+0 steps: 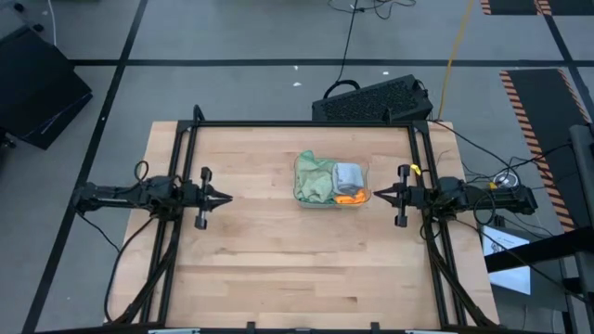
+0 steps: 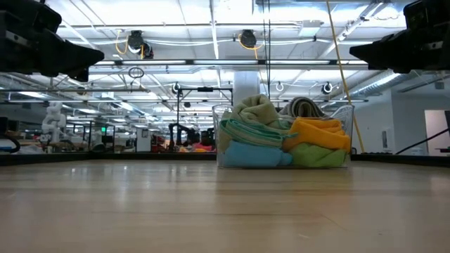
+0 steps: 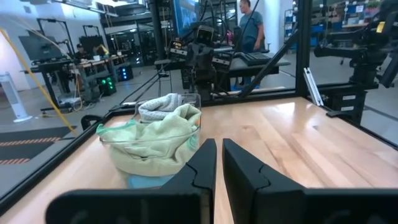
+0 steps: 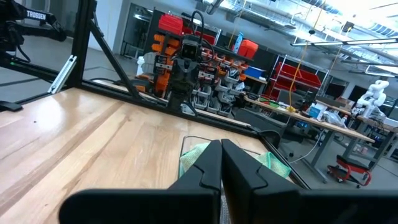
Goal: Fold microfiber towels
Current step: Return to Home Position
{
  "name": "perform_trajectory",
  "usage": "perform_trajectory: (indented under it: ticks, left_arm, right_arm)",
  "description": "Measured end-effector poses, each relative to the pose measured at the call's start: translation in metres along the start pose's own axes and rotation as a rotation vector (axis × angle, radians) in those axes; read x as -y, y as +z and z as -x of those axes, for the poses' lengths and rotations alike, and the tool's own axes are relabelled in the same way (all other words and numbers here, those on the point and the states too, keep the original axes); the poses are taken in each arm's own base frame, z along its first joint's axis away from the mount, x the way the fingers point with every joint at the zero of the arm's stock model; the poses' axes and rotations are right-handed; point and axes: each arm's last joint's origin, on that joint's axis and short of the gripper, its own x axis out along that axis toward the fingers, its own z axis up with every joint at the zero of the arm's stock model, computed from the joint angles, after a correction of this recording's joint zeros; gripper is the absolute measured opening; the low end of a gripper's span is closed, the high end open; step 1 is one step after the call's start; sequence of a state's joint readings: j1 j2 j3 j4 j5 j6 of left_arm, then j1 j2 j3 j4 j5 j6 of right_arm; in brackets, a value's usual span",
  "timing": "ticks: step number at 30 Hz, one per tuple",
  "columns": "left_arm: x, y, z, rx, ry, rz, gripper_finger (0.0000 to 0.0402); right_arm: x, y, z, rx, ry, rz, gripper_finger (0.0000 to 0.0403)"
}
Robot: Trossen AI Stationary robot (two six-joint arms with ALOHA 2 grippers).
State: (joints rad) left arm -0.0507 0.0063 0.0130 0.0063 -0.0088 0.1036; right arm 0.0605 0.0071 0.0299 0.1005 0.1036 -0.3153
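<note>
Left claw point(image 1: 229, 197), right claw point(image 1: 373, 194), both together; between them, soft towels point(image 1: 320, 179) in clear tray point(image 2: 344, 116)

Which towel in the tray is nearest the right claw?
The orange towel, at the tray edge facing the right claw; grey towel beside it, pale green towel farther off.

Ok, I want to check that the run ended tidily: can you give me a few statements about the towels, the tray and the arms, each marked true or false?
1. Every towel in view, the towels, lies in the clear tray; none is on the bare table. True.
2. The left gripper holds a towel. False: its fingers are shut on nothing, and it hangs left of the tray, apart from it.
3. The grey towel lies on top of the pile. True.
4. The tray stands at the table's left edge. False: it stands right of the middle, near the right gripper.
</note>
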Motion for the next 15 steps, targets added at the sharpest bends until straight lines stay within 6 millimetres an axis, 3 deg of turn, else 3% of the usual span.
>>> perform_trajectory:
  ticks: [15]
  left_arm:
    - [0.0,-0.0002,0.0,-0.001,-0.001,0.064,0.003]
  right_arm:
    - [0.0,0.0,0.0,0.0,0.0,0.0,0.0]
